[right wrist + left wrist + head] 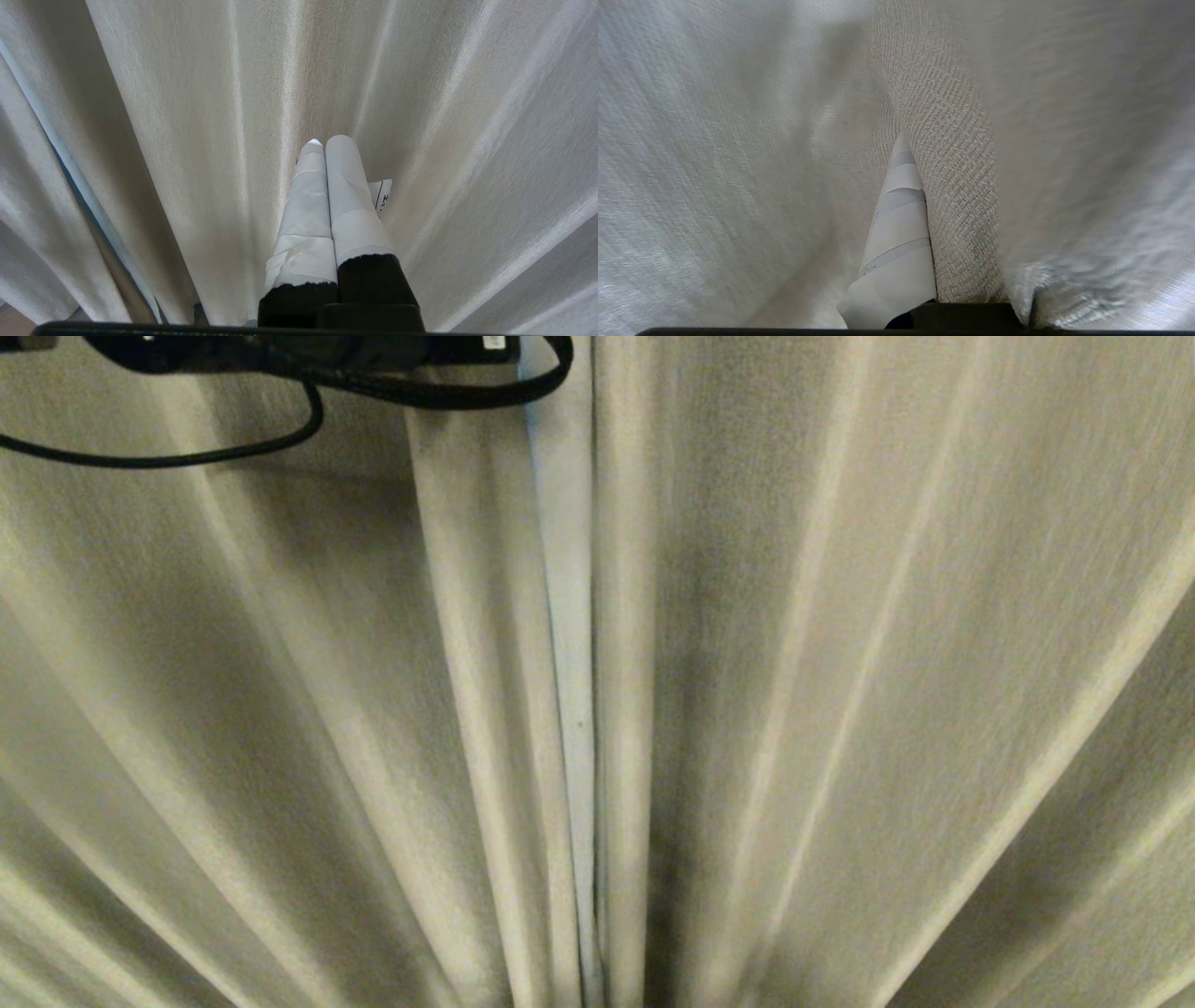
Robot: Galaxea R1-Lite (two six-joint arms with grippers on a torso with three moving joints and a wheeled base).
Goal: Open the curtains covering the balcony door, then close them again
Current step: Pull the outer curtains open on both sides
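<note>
Two curtains (840, 663) are being shown in the head view, hanging side by side and filling the whole picture with long pleats. Their inner edges are meeting near the middle, where a narrow pale strip (569, 616) is being left visible between them; what lies behind that strip cannot be told. The door itself is being covered completely and is not being seen in any view.

Two grippers are being counted. The left gripper (920, 200) is being held at the seam, high in the head view, where only its dark arm (280, 353) and two black cables (448, 394) are appearing at the top edge. In the left wrist view, a fold of woven curtain fabric is being pinched: one white-wrapped finger (896, 242) is being seen on one side of the fold, and the other is being hidden by the cloth. The jaws are being kept closed on the curtains.

The right gripper (324, 149) is being held in front of the right-hand curtain panel, with its two taped fingers pressed together. Its jaws are closed on nothing. A small printed label (382, 193) is being seen beside one finger.

No containers are being shown.
</note>
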